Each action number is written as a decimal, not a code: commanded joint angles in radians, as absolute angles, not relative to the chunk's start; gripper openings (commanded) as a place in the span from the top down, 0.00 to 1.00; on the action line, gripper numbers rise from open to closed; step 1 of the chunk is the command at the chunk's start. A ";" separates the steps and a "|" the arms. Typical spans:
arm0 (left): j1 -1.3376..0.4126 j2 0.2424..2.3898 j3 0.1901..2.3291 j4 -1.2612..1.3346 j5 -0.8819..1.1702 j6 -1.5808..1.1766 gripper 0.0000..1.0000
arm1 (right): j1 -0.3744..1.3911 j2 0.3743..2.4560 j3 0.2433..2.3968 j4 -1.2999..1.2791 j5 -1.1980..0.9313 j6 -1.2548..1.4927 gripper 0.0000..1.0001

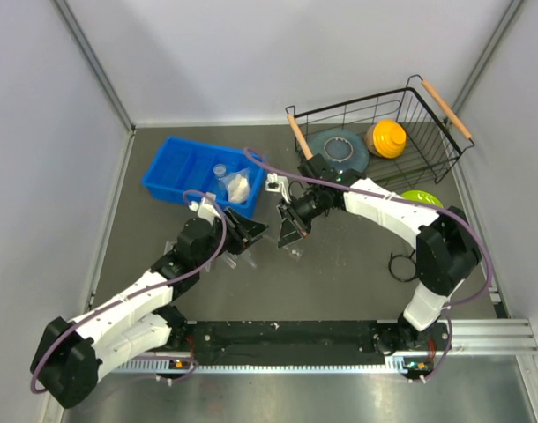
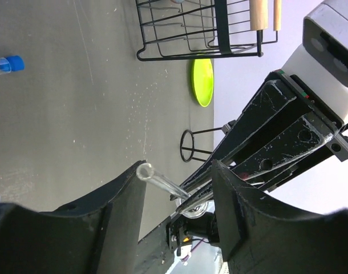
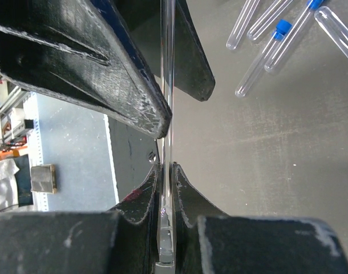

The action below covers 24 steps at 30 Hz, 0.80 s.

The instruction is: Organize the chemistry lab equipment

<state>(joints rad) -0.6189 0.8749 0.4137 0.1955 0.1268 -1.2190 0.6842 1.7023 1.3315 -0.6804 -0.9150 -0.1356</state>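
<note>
My right gripper is shut on a thin glass rod. The rod runs from its jaws out between the fingers of my left gripper. In the left wrist view the rod's round end lies beside the left finger; the jaws stand wide apart and do not clamp it. Several clear test tubes, some blue-capped, lie on the table to the left of the rod. One blue-capped tube also shows in the left wrist view. The black wire ring stand stands near the right arm.
A blue bin at the back left holds a small clear cup and a white packet. The black wire basket at the back right holds a grey dish and an orange dish. A green dish lies in front of it.
</note>
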 commanded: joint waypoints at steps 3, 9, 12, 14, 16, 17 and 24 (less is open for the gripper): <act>-0.652 0.910 0.468 0.252 0.075 -1.187 0.52 | 0.681 1.724 1.376 -0.646 -0.957 -0.106 1.00; -0.672 0.911 0.485 0.215 0.041 -1.178 0.64 | 0.673 1.736 1.381 -0.632 -0.965 -0.080 1.00; -0.675 0.916 0.494 0.204 0.038 -1.170 0.69 | 0.672 1.738 1.381 -0.627 -0.966 -0.075 1.00; -0.676 0.916 0.502 0.192 0.038 -1.161 0.75 | 0.672 1.740 1.381 -0.626 -0.966 -0.074 1.00; -0.677 0.917 0.508 0.178 0.037 -1.152 0.79 | 0.672 1.740 1.381 -0.626 -0.965 -0.074 1.00; -0.678 0.917 0.512 0.166 0.037 -1.143 0.84 | 0.669 1.740 1.381 -0.626 -0.963 -0.075 1.00; -0.676 0.884 0.548 0.039 -0.017 -1.080 0.95 | 0.670 1.720 1.381 -0.627 -0.979 -0.109 0.89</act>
<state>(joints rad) -0.6716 0.9134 0.4969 0.1081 0.0326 -1.1568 0.6777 1.7317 1.3319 -0.6430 -0.9619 -0.0914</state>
